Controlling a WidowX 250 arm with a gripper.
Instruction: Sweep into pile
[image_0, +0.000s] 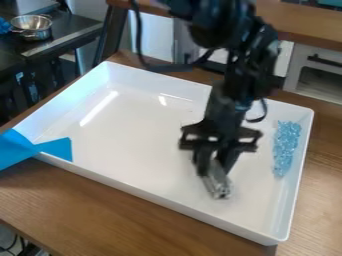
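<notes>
The white tray (127, 125) holds a strip of glassy blue bits (286, 147), the pincer (215, 164) clamping a grey tool (218, 185).

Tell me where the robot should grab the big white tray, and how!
Probably the middle of the near wall, coming from straight above. It stands up thin, so it could be pinched from inside and outside at once.

You are in what looks like a robotics lab with kitchen furnishings: a black jointed robot arm (234, 65) over your large white rectangular tray (120, 135), a white black-handled cabinet (312, 72) behind it, a shiny metal pot (32, 27) beyond its left side.
</notes>
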